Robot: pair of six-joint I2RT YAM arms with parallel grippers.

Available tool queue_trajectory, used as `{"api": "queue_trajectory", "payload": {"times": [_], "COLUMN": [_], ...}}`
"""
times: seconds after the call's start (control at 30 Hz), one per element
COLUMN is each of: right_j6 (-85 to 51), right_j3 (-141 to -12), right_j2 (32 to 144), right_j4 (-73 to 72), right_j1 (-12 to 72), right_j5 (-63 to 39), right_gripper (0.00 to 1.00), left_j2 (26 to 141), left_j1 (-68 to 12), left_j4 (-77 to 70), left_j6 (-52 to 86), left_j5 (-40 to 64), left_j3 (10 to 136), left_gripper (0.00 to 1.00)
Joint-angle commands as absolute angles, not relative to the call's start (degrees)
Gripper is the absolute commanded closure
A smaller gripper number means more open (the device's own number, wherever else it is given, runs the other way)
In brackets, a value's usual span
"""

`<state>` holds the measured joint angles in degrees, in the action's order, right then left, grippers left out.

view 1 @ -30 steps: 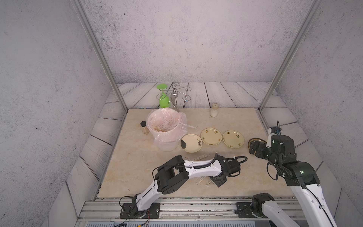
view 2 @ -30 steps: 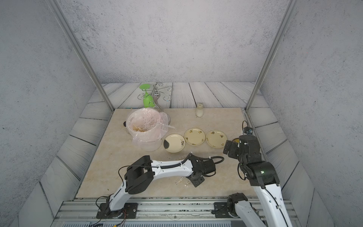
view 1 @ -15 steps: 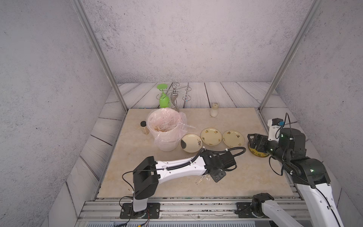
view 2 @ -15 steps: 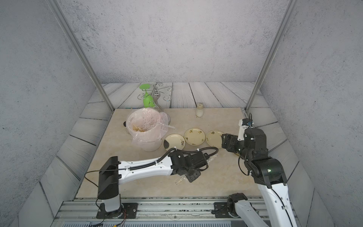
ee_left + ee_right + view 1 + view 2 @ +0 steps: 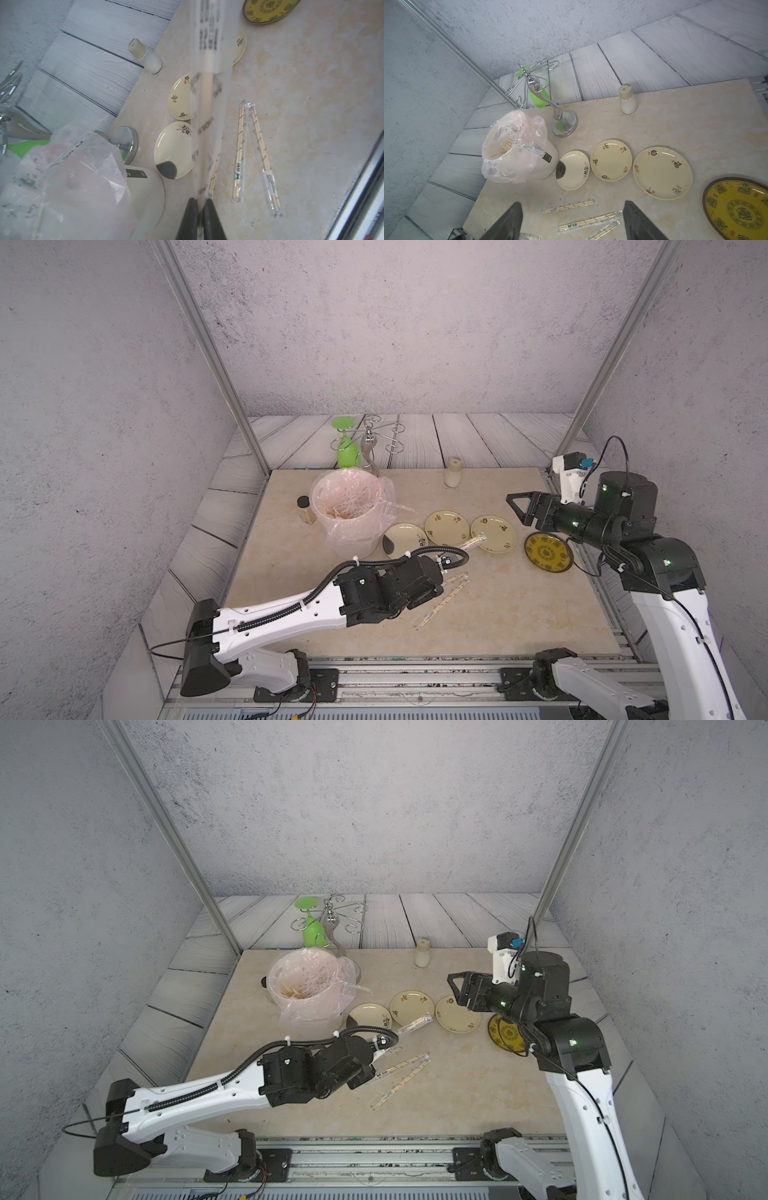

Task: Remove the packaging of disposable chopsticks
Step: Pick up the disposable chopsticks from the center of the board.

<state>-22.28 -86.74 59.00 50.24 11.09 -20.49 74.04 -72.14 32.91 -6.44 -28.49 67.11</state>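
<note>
Left wrist view for the grip, both top views for the layout. Starts at the far left with a round white bin (image 5: pixel 544 172) under a limp, wrinkled pinkish liner (image 5: pixel 533 124), loose sticks and spent film inside. Passes then to the left fingers (image 5: pixel 190 220), clamped narrow on one end of a sleeve (image 5: pixel 207 47) with the chopsticks (image 5: pixel 206 93) inside, held off the bench (image 5: pixel 498 614) and slanting out toward the plates (image 5: pixel 446 526). Finds three more wrapped pairs (image 5: pixel 568 206) flat on the bench just beside, untouched. Ends at the right with the right fingers (image 5: pixel 639 220) spread wide and empty, in the air past the sleeve's free end, near it but apart.

Reads as the handover step: one wrapped pair lifted and presented, not yet stripped. Calls next, most likely, for bringing the right fingers onto the free crimped end, closing there, and letting go with the left.

Expects thin, clear, crinkly film with black print, slippery and prone to stretching; slim, straight, stiff pale wood; glossy, shallow, round cream plates; smooth marbled bench.
</note>
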Motion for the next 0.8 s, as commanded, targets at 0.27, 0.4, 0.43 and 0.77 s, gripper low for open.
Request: {"api": "queue_trajectory", "payload": {"times": [0.27,0.4,0.43,0.77], "right_j6": [-23.76,-19.60,-18.04,-3.73], "right_j3": [-83.25,-79.51,-78.77,-74.91], "right_j2": [63.63,62.34,61.98,64.45], "right_j4": [49.27,51.78,52.77,60.91], "right_j1": [11.60,13.56,14.18,24.70], "right_j5": [-49.65,-50.89,-50.64,-44.65], "right_gripper": [0.25,0.26,0.26,0.29], "left_j2": [66.95,60.50,59.46,55.17], "left_j1": [-70.96,-68.82,-68.50,-65.63], "left_j4": [17.18,14.18,15.62,20.10], "left_j6": [-38.57,-52.47,-54.90,-75.20], "left_j5": [-41.15,-34.63,-32.86,-25.43], "left_j3": [55.45,50.24,50.06,48.90], "left_gripper": [1.00,1.00,1.00,1.00]}}
